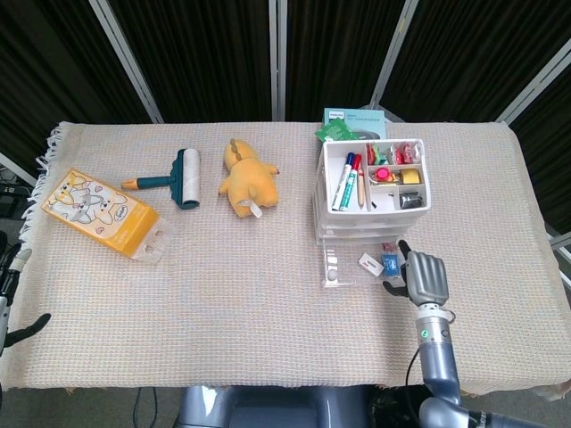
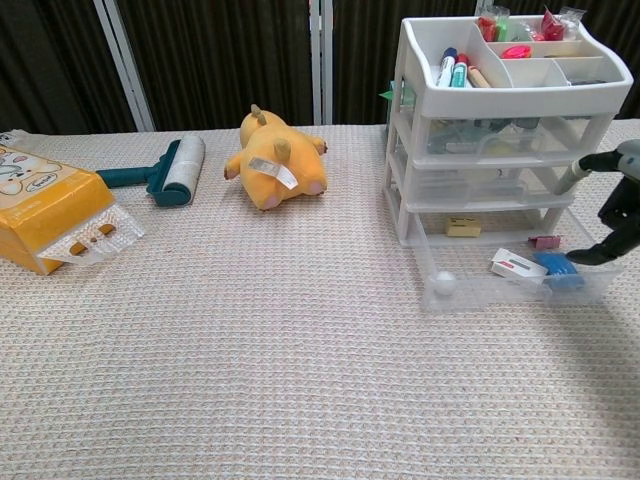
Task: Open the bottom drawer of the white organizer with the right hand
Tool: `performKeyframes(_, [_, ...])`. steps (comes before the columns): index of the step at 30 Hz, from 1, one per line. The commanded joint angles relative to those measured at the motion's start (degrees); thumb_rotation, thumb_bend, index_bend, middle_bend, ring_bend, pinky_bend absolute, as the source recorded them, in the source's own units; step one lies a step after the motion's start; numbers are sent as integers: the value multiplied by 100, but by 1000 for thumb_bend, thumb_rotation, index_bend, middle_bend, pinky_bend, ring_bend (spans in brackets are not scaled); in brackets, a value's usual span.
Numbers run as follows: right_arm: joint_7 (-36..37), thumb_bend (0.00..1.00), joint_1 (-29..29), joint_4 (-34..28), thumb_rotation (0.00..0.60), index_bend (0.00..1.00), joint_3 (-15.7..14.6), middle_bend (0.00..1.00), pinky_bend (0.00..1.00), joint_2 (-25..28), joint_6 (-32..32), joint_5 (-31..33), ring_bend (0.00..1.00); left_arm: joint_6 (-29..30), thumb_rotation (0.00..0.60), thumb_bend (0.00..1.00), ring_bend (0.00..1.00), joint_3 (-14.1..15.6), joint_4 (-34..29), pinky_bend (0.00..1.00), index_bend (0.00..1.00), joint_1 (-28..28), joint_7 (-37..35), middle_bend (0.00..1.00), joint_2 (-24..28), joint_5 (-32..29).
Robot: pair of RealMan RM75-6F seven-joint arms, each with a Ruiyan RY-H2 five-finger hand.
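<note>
The right hand (image 1: 425, 275) is seen raised just beside the right end of the pulled-out bottom drawer (image 1: 361, 265), its fingers (image 2: 600, 190) spread and nothing held between them; from the chest view one finger reaches toward the organizer's middle tiers and a lower one hangs over the drawer's right corner, though contact cannot be told. The drawer is drawn forward from the base of the white organizer (image 1: 370, 189), which stands at the right of the table (image 1: 223, 312); a small white ball (image 2: 444, 283), a white card (image 2: 516, 266) and a blue item (image 2: 556, 266) are contained in it. Markers (image 1: 348, 179) are kept in the organizer's top tray. Further left, a yellow plush toy (image 1: 247, 177), a lint roller (image 1: 177, 177) and an orange box (image 1: 100, 211) are laid on the cloth; the left hand (image 1: 11, 294) is only glimpsed at the frame's left edge, and it is open and empty.
</note>
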Motion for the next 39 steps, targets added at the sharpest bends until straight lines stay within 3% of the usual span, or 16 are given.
performKeyframes(1, [-849,106,432,176,600,333,259,959,715,-463,373,694,953,0,600,97,0,0,6,0,0,2,-30,0,12,0])
performKeyframes(5, [-1420,106,687,340,600,369,412,962,715,-716,535,1227,957,-21,600,96,0,0,15,0,0,2,-94,0,36,-20])
performKeyframes(15, [-1946,106,1101,592,600,383,713,963,715,-1123,764,1916,958,-84,600,96,0,30,3,0,0,-19,-169,0,83,10])
performKeyframes(24, [-1887,104,1259,859,600,356,1037,963,715,-1347,734,2401,957,-115,600,97,0,68,37,0,0,-38,-275,0,111,84])
performKeyframes(39, [-1724,102,1374,1168,600,335,1323,963,715,-1523,697,2959,957,-207,600,97,0,113,71,0,0,-91,-486,0,176,145])
